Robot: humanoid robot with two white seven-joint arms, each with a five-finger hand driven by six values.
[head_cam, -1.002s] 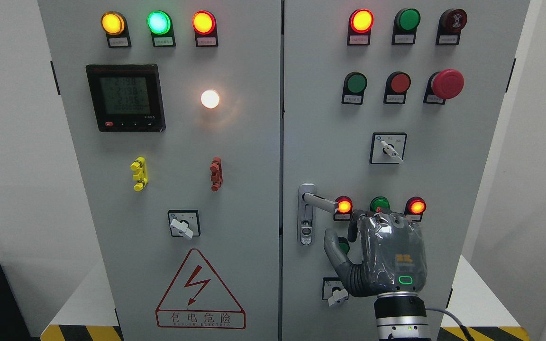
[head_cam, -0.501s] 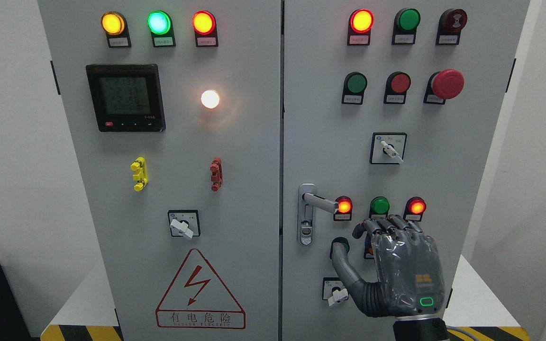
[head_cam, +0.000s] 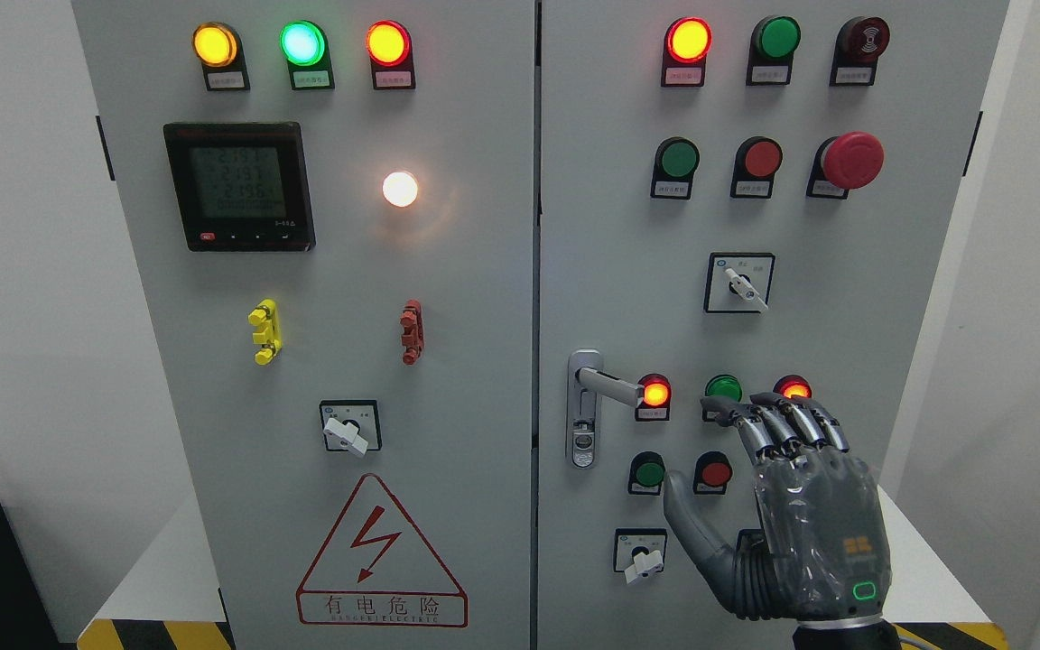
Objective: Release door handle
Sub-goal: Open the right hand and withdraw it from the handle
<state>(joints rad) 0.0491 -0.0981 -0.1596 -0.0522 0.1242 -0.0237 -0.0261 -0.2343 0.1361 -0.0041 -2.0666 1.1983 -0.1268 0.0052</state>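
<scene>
Grey cabinet doors (head_cam: 484,361) fill the wall. On the right door, the door handle (head_cam: 606,386) sticks out sideways, free. Well apart, the right hand (head_cam: 800,515) hangs open, holding nothing. It should pull straight back, missing the buttons.

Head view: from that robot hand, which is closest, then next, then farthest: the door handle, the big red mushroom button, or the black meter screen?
From the right robot hand:
1. Door handle, just up and left of it, on the same door.
2. Red mushroom button, well above it, upper right of that door.
3. Meter screen, far upper left, on the other door.
</scene>
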